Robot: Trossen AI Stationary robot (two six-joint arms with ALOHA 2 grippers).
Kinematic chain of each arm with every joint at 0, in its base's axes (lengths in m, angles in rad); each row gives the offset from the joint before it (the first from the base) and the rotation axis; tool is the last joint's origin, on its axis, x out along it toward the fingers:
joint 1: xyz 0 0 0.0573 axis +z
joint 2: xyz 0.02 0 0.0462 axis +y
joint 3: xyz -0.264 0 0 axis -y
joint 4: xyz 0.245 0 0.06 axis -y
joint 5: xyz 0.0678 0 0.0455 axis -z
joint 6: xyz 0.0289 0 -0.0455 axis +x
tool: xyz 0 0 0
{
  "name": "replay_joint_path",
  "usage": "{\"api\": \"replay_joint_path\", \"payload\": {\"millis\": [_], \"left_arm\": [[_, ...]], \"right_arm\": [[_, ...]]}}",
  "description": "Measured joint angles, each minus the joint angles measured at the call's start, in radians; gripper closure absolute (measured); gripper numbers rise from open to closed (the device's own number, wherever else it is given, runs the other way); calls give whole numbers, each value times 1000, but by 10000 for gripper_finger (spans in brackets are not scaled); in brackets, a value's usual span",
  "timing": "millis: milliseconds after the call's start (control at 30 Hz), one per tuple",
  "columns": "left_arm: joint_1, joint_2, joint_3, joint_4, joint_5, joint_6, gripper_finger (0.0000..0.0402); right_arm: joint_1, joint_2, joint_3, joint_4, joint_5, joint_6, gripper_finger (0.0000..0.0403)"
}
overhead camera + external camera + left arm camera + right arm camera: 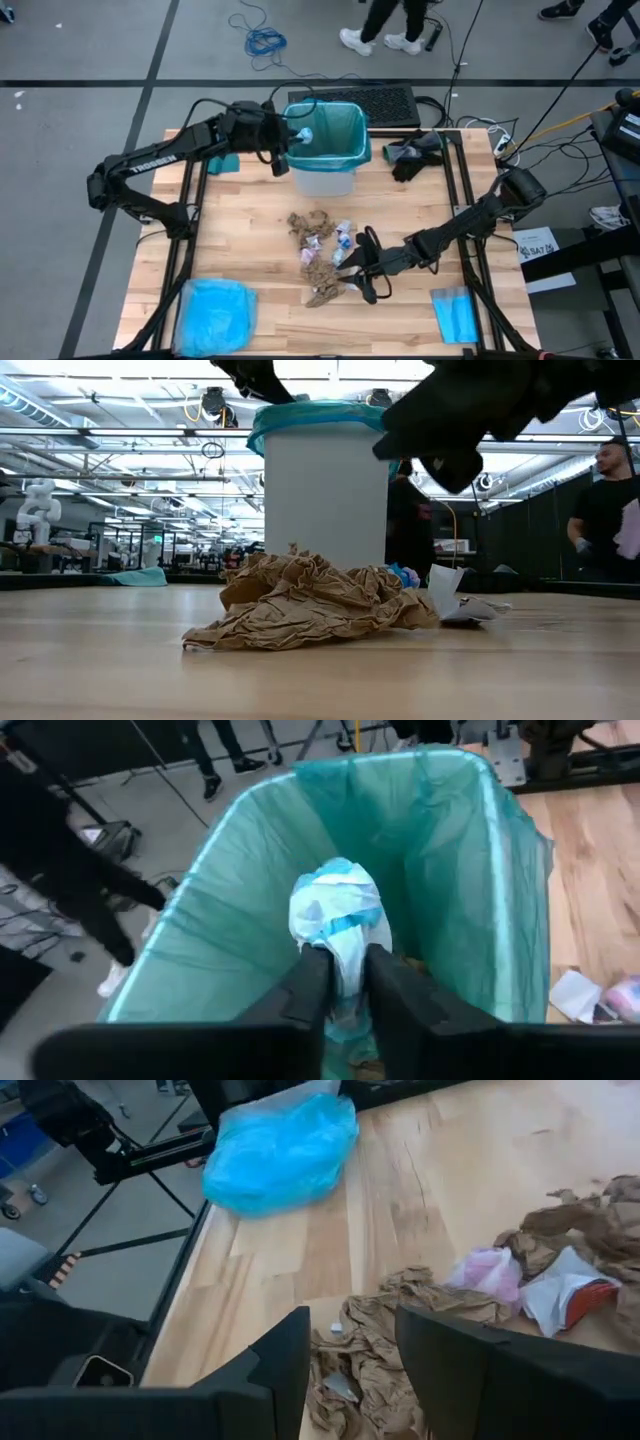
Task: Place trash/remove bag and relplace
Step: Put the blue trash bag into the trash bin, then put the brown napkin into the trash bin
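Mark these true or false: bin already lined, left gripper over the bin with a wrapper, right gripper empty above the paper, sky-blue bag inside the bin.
1. The bin is lined with the teal-green bag. True.
2. The left gripper is over the table's trash pile. False: it is over the bin, with a white and blue wrapper between its fingers.
3. The right gripper is open above brown paper. True.
4. The sky-blue bag is inside the bin. False: it lies on the table.
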State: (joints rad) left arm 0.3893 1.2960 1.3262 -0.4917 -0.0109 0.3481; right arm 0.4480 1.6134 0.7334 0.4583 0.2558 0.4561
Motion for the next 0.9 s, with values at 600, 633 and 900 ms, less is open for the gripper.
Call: {"api": "replay_joint_path", "payload": {"millis": [600, 633, 900], "left_arm": [[-75, -22, 64, 28, 59, -30, 153], [-90, -27, 77, 24, 59, -30, 153], [-217, -52, 130, -37, -2, -29, 152]], "right_arm": [[-1, 175, 0, 78, -29, 30, 237], [-1, 184, 0, 88, -29, 30, 236], [-7, 261, 19, 160, -27, -3, 236]]}}
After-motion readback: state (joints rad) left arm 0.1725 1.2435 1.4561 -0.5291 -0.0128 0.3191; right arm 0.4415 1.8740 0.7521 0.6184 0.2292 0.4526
